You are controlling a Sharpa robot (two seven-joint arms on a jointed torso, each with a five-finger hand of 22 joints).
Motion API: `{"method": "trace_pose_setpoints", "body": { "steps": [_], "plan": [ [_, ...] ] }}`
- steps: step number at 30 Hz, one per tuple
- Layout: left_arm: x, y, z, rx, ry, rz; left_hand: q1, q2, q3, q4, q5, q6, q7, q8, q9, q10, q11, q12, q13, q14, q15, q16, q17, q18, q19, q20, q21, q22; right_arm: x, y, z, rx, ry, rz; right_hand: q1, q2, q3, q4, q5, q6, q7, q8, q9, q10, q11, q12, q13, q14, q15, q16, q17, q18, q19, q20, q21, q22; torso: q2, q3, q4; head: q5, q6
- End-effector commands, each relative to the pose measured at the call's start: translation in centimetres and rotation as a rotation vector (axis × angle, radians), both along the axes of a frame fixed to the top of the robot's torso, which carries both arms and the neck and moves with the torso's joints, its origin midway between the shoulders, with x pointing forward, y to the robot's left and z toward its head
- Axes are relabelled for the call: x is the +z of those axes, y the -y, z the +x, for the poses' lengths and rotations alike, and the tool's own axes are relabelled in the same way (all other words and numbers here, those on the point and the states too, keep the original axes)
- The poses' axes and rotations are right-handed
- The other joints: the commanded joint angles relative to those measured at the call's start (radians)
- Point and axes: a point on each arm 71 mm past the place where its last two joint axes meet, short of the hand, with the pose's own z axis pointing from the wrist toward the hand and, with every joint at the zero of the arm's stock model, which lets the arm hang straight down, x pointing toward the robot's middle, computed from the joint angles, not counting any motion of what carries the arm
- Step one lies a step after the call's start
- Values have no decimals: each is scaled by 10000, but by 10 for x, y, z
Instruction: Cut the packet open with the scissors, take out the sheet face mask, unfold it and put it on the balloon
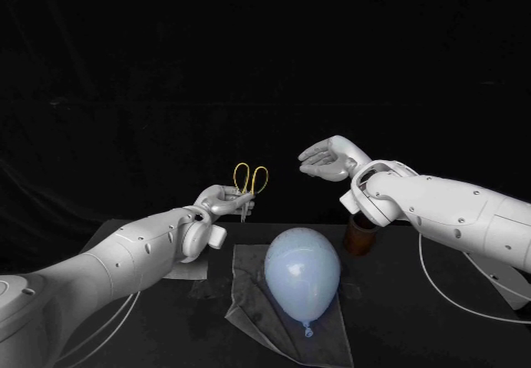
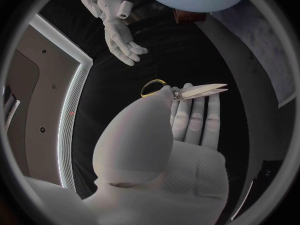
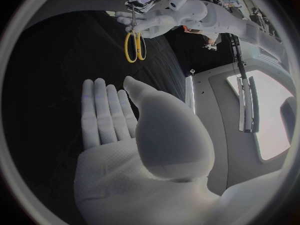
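From where I stood, the robot's left hand (image 1: 225, 204) was raised by the far edge of the counter (image 1: 443, 322), left of centre, and it held a pair of yellow-handled scissors (image 1: 248, 184) by the middle, near the pivot. The two handle loops stood up above the fingers, and the blades pointed down past them. In the left wrist view the thumb lay over the scissors (image 2: 187, 91) with the fingers (image 2: 199, 116) stretched behind them, and the blades looked slightly open. The right hand (image 1: 328, 159) hung in the air, higher and well apart from the left, turned palm down and holding nothing. The right wrist view showed its fingers (image 3: 105, 112) straight and side by side, with the thumb standing off from them, and beyond them the left hand (image 3: 150, 21) with the scissors (image 3: 134, 46) hanging from it. Below and between the two hands, a pale blue balloon (image 1: 301, 274) lay on a crumpled dark grey cloth (image 1: 252, 310) spread on the counter, its knotted end toward the robot. Just behind the balloon, on its right side, stood a small brown object (image 1: 358, 234); I could not tell what it was.
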Motion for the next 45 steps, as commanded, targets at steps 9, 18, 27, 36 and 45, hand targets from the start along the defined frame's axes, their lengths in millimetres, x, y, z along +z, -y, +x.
{"method": "trace_pose_setpoints", "body": {
  "steps": [9,18,27,36,45],
  "plan": [
    [23,-10,4,-3300,-1653,2573,-228,-211,898,-752,17,-8,144,95,1482,98,-105,-24,1,806,-228,377,253,197,514,-216,408,150,6,-34,-33,2316,2719,-4513,-208,-280,1096,-324,-258,654,-236,-245,-286,993,-394,-382,-20,2164,-691,-146,238,13,1507,-853,3197,2399,44,155,-32,171,-59],
    [27,-7,2,-4183,-2446,2601,-297,-263,997,-835,17,-9,169,102,1519,108,-109,-26,0,815,-231,368,272,188,507,-225,436,160,1,-80,-40,2641,3430,-6720,-991,-1214,2239,-22,-484,268,-455,-564,-309,1346,-689,-335,54,4025,-1012,1998,2439,-1134,4313,-1142,10476,9682,63,205,-17,214,-54],
    [30,-6,3,-4074,-2619,2412,-425,-277,1135,-877,16,-40,151,92,1558,80,-86,-35,-4,784,-212,336,289,178,468,-216,449,160,1,-97,-34,2304,2862,-6424,-1284,-1471,2394,2,-20,-120,-340,-648,-74,1566,-669,-300,434,4866,-979,9856,9361,-1319,4450,-1022,11543,10951,85,152,0,235,-52],
    [32,-3,1,-4186,-2653,2422,-445,-280,1162,-888,16,-45,152,91,1565,75,-85,-35,-4,780,-210,331,293,179,463,-215,452,161,0,-116,-43,2575,3798,-7344,-1501,-1588,2259,19,57,188,-751,-390,155,554,-506,-376,266,4730,-831,10587,9848,-1382,4688,-861,11806,11225,106,130,43,252,-110],
    [34,0,1,-4264,-2633,2429,-460,-283,1181,-896,15,-45,158,92,1572,76,-87,-33,-3,780,-210,329,297,180,461,-215,456,162,-7,-132,-47,2947,4119,-8010,-1249,-1330,1502,-108,50,157,-766,-402,225,-929,-698,-347,35,4609,-1180,10620,9571,-1189,4286,-1164,11135,10674,121,129,23,289,-138]
  ]
}}
